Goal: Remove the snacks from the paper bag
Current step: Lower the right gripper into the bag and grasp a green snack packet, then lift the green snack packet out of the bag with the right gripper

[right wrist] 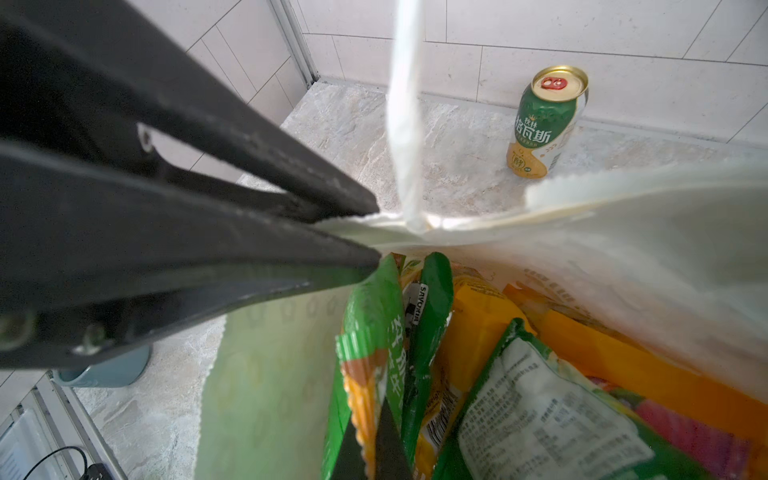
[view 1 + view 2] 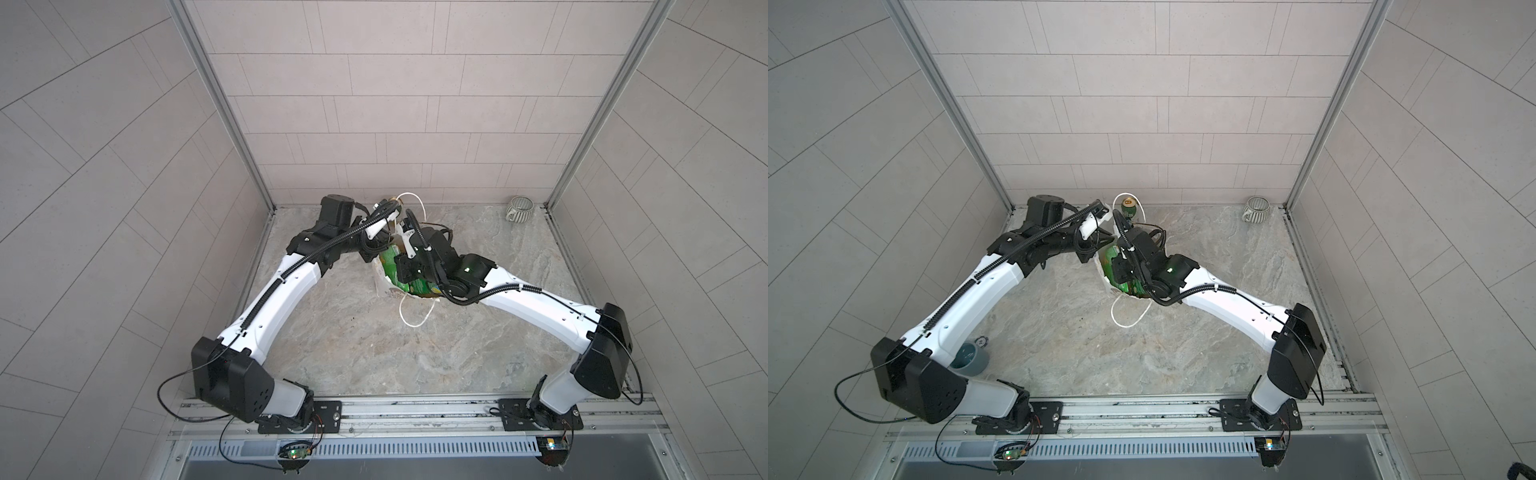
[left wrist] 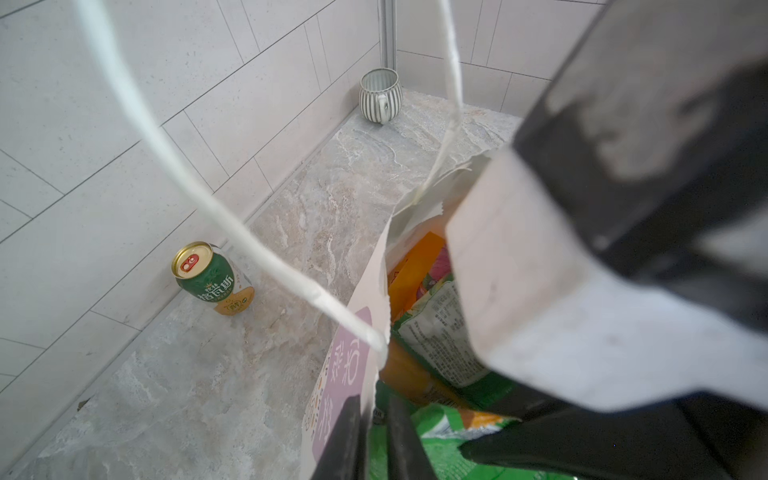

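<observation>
- The left arm [image 2: 274,303] rises from its base at the near-left, its white link slanting up and inward. The wrist bends across toward the middle of the tabletop [image 2: 353,345].
- The left gripper [image 3: 371,419] is nipped tight on the paper bag [image 3: 349,353], with one dark finger outside the rim and one inside.
- The bag stands mid-table with its mouth open upward in both top views [image 2: 1102,274]. One cord handle [image 2: 415,320] droops over its near side.
- A green-and-gold can [image 3: 212,278] stands upright behind the bag against the back wall.
- The snacks [image 1: 536,399] are all inside the bag, standing on edge, green and yellow-orange.
- The right gripper [image 1: 370,419] reaches down into the bag's mouth. Its jaws are closed narrowly on the top edge of a green packet [image 1: 370,320].
- The right arm [image 2: 532,299] comes from the near-right base, its elbow raised and its forearm angled in and down over the bag.
- A striped mug [image 2: 521,208] sits in the far-right corner, well apart from the bag.
</observation>
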Robot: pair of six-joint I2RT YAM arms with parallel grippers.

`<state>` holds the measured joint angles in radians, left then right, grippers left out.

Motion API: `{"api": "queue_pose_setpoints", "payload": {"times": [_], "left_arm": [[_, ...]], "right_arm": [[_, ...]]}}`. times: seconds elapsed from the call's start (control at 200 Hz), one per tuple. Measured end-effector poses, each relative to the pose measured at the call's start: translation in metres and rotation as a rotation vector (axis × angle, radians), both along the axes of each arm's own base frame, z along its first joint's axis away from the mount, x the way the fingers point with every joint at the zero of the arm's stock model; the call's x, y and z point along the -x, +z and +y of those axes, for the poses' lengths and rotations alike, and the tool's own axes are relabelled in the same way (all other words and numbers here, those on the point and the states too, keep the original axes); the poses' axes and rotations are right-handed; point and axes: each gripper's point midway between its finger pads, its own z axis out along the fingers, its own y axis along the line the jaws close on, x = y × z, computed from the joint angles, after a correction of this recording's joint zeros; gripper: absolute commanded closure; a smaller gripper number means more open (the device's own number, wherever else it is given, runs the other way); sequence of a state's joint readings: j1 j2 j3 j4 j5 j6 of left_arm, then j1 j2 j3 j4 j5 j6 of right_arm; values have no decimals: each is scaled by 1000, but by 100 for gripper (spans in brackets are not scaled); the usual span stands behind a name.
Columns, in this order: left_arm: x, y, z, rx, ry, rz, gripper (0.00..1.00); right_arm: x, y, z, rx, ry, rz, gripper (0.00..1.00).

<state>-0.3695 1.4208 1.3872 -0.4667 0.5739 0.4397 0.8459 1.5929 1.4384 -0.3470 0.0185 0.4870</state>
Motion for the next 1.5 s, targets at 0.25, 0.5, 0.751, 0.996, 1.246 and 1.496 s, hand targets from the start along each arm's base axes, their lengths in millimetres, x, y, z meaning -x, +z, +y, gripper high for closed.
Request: {"api": "queue_pose_setpoints", "payload": {"times": [0.25, 0.5, 0.751, 0.996, 1.246, 1.496], "left_arm": [[-1, 1, 0, -2, 1, -9, 100], [0, 0, -1, -11, -4, -15, 100], [2, -2, -1, -26, -17, -19, 100], [4, 1, 0, -50, -33, -53, 100], [7, 5, 1, -56, -45, -78, 100], [7, 0, 1, -66, -50, -78, 100]], "right_arm": [[0, -4, 1, -5, 0, 3, 100], [4, -7, -4, -9, -1, -1, 100], [20, 30, -19, -53, 26, -68, 100], [47, 72, -45, -87, 72, -158, 100], [69, 129, -96, -178, 64, -266, 100], [83, 155, -146, -243, 25, -318, 100]]}}
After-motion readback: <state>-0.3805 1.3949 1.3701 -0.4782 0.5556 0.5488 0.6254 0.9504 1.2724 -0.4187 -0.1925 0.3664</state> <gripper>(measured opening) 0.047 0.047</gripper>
